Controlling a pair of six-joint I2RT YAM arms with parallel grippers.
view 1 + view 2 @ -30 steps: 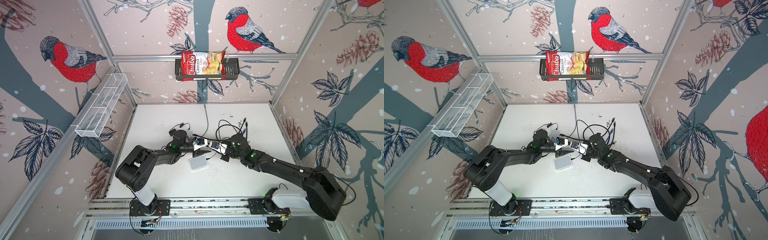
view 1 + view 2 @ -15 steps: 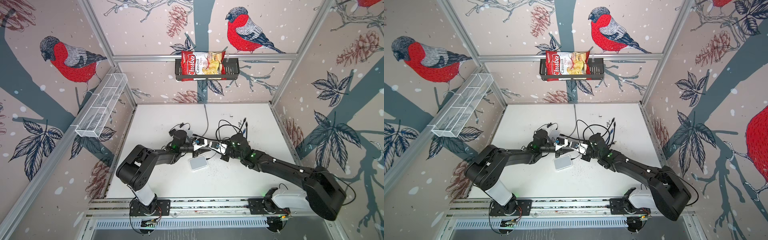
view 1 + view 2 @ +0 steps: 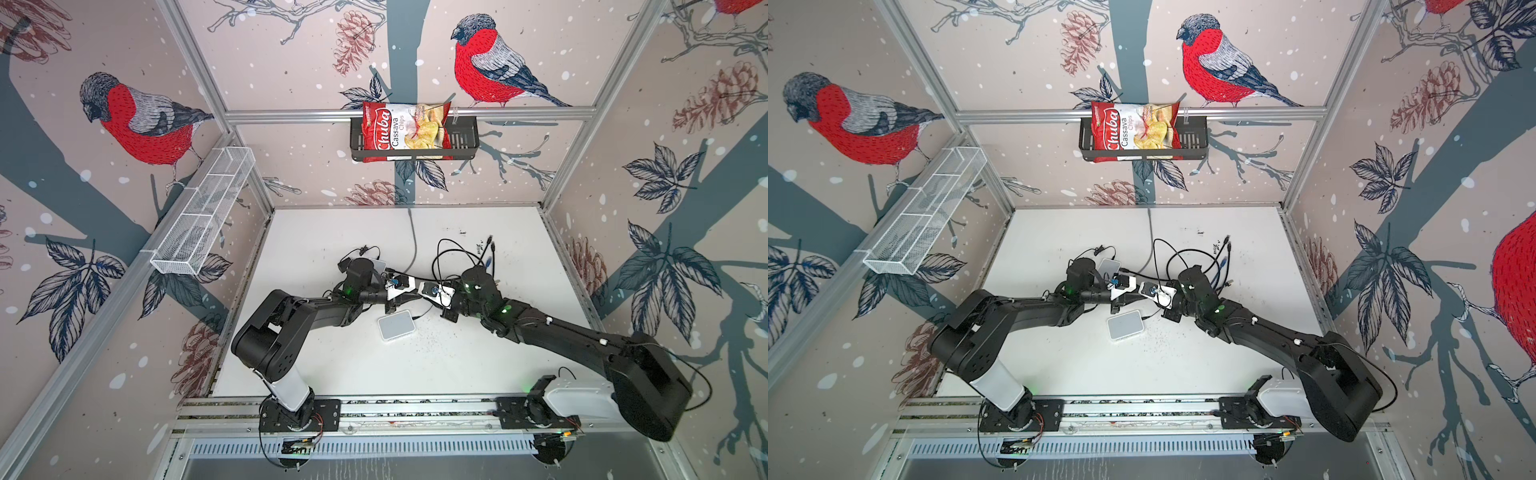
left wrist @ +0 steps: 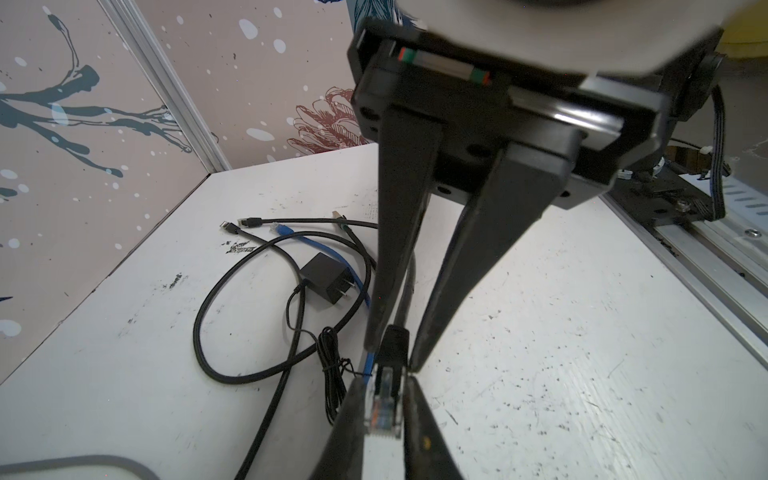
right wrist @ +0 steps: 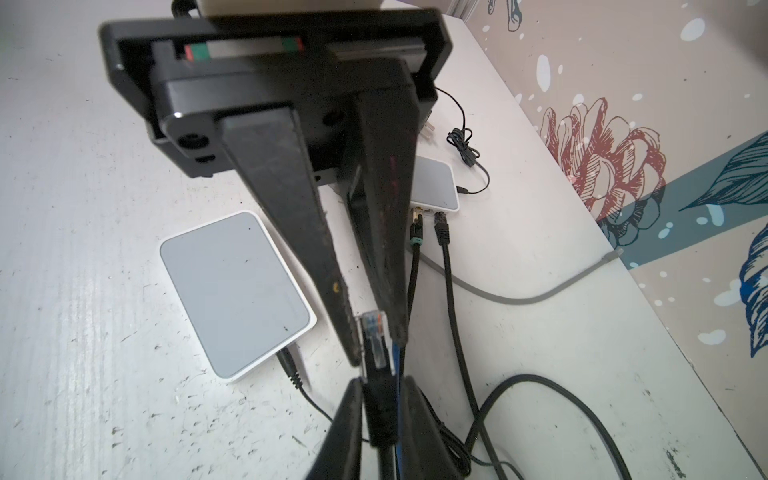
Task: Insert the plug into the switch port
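Note:
Both grippers meet above the middle of the table. My left gripper [image 4: 384,415] is shut on the clear plug [image 4: 384,409], pinching its sides. My right gripper [image 5: 380,399] straddles the plug's black boot [image 5: 380,415] just behind it, jaws slightly apart, with a sliver of blue cable showing beside the boot. In both top views the fingertips nearly touch, left gripper [image 3: 413,293] against right gripper [image 3: 422,291]. A white and grey switch [image 3: 396,326] lies flat just in front of them, a thin black lead in its side. Its ports are not visible.
A second switch [image 5: 434,183] behind the grippers has two black cables plugged in. Loose black and blue cables [image 4: 291,257] and a black power adapter [image 4: 326,280] lie at the back right. A grey cable [image 3: 413,245] runs to the back wall. The arms' rail [image 3: 395,407] lines the front edge.
Neither arm has shifted in the top views. The left jaws have closed onto the plug, and the right jaws have eased slightly off the boot.

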